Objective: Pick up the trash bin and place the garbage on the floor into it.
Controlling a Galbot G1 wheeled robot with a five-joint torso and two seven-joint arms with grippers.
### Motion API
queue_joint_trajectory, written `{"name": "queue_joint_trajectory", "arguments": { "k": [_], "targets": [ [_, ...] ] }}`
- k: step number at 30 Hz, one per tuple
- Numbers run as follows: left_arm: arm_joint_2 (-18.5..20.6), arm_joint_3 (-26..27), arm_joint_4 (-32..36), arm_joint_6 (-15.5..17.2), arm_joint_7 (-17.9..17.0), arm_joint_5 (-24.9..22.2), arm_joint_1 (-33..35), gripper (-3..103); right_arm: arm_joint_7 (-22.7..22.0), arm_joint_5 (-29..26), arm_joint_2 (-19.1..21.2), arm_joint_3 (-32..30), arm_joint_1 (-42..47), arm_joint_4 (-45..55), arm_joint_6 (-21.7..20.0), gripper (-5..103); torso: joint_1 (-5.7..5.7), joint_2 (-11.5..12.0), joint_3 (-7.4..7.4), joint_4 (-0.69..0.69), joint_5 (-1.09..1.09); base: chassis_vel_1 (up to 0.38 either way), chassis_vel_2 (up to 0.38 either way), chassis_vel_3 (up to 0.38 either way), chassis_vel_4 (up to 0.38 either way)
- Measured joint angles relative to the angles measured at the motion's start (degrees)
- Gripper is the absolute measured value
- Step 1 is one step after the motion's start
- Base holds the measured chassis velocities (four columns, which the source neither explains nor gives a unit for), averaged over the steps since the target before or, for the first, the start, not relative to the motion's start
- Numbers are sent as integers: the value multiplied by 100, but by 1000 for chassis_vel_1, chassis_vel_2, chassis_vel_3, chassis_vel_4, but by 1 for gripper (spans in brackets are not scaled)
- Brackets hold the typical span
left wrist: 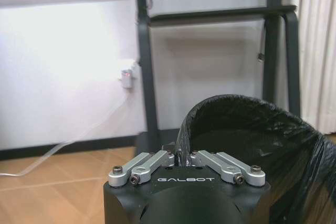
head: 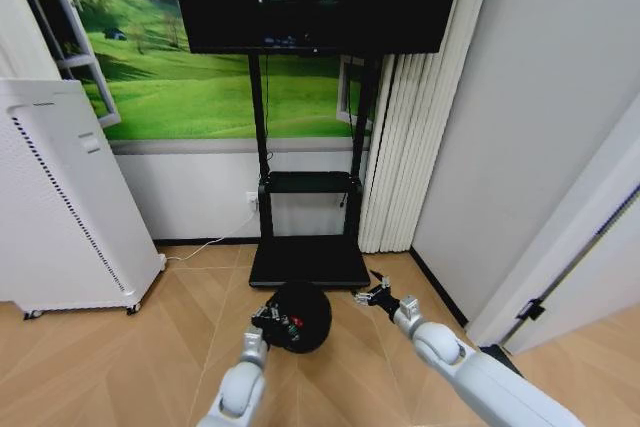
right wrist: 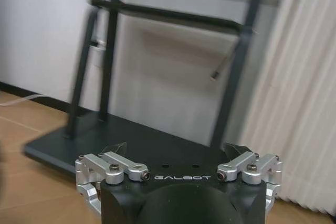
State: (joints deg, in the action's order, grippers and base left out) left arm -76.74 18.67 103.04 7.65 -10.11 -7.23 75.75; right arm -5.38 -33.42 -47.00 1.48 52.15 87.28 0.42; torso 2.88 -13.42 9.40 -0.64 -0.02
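The trash bin (head: 305, 315) is a small black round basket lined with a black bag, held up off the wooden floor just in front of the TV stand's base. My left gripper (head: 270, 319) is at its near-left rim. In the left wrist view the fingers (left wrist: 157, 160) are pinched together on the bin's rim (left wrist: 236, 103) and the bag's edge. My right gripper (head: 378, 297) hovers just right of the bin, apart from it. Its fingers (right wrist: 116, 149) are spread wide with nothing between them. Red and green garbage is in the bin.
A black TV stand (head: 310, 260) with a flat base sits right behind the bin, under a large screen. A tall white perforated appliance (head: 60, 207) stands at the left, a pleated curtain (head: 400, 147) and a wall corner at the right. A white cable (left wrist: 79, 137) runs along the floor.
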Motion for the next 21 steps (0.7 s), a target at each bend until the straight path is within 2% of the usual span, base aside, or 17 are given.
{"name": "queue_joint_trajectory", "arguments": {
  "k": [6,16,21],
  "targets": [
    [450,465,843,72,-72,-222,653,6,-465,11,-654,-704,19,-632,-391,100,0,0,0,1,1,0,0,0,0],
    [664,830,1600,162,-109,-357,1191,6,-940,-86,-881,-1425,20,-882,-765,100,0,0,0,-2,2,0,0,0,0],
    [604,879,1795,162,-105,-291,1376,6,-1218,-446,-921,-1999,17,-615,-1086,100,0,0,0,0,1,0,0,0,0]
  ]
}}
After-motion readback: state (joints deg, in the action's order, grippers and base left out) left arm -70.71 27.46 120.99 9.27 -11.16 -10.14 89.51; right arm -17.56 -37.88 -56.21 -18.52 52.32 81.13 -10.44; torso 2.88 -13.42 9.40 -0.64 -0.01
